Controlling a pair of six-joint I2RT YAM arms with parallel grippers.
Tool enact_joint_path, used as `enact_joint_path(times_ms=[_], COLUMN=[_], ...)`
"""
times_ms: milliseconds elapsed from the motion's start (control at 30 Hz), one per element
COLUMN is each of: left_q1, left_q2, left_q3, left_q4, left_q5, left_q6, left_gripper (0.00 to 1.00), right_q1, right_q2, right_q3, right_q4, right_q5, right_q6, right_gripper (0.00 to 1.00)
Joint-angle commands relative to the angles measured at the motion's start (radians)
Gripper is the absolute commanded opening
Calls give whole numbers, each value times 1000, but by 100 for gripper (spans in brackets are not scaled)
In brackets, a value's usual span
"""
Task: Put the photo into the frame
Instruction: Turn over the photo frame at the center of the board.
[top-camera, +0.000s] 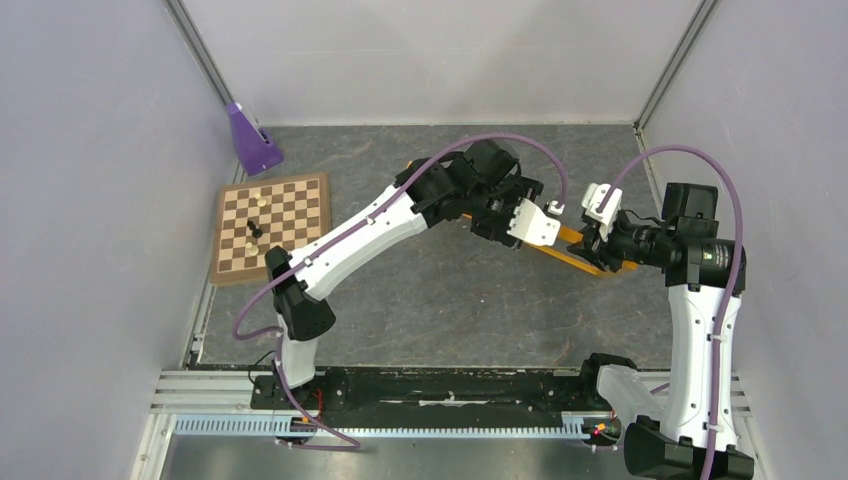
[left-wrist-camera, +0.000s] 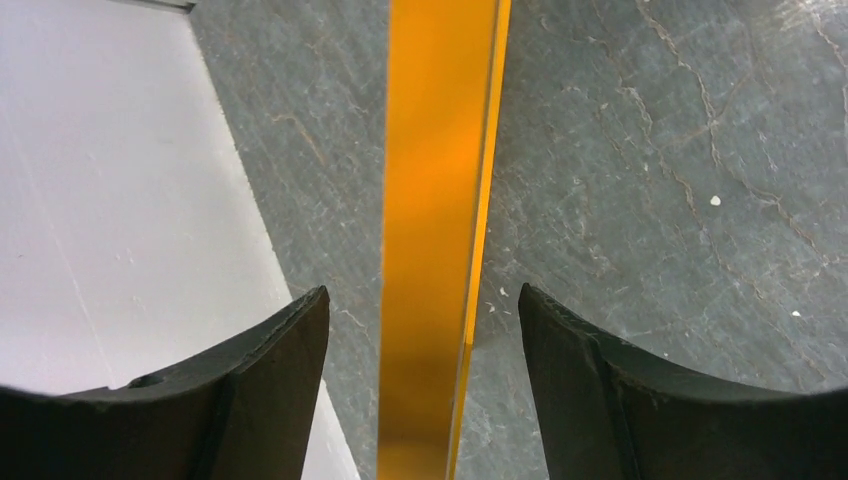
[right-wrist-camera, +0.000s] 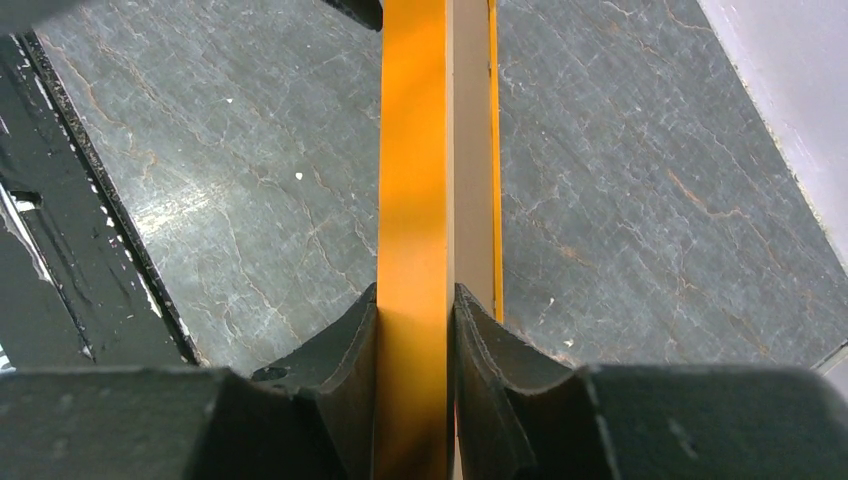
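Note:
The light orange frame (top-camera: 578, 259) stands on edge above the grey table, right of centre, between my two grippers. My right gripper (top-camera: 600, 212) is shut on its rail; in the right wrist view the fingers (right-wrist-camera: 350, 350) press both sides of the orange rail (right-wrist-camera: 415, 150), with the brown back (right-wrist-camera: 470, 150) beside it. My left gripper (top-camera: 540, 222) is open, and in the left wrist view the rail (left-wrist-camera: 435, 200) runs between its spread fingers (left-wrist-camera: 290, 350) without touching them. The photo is out of view.
A brown-and-white chessboard (top-camera: 272, 225) with a few pieces lies at the left. A purple object (top-camera: 250, 140) stands at the back left corner. White walls enclose the table on three sides. A metal rail (top-camera: 400, 425) runs along the near edge.

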Motion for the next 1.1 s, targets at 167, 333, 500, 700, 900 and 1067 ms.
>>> enact_joint_path(times_ms=[167, 333, 500, 700, 900, 1067], left_q1=[-2, -4, -9, -31, -32, -33], left_q2=[29, 31, 26, 23, 25, 13], left_q3=[46, 47, 48, 67, 128, 123], left_q4=[-45, -45, -44, -52, -83, -91], left_q5=[65, 55, 31, -22, -56, -66], left_q6=[5, 9, 10, -19, -88, -142], left_gripper=[54, 38, 4, 2, 2, 2], right_q1=[9, 8, 8, 8, 8, 9], right_q2=[-9, -28, -40, -37, -60, -81], right_q3=[63, 41, 21, 13, -30, -32], right_q4=[64, 109, 152, 198, 297, 374], right_q5=[-87, -57, -28, 0, 52, 88], right_q6=[-25, 7, 45, 113, 208, 292], right_gripper=[0, 0, 0, 9, 48, 76])
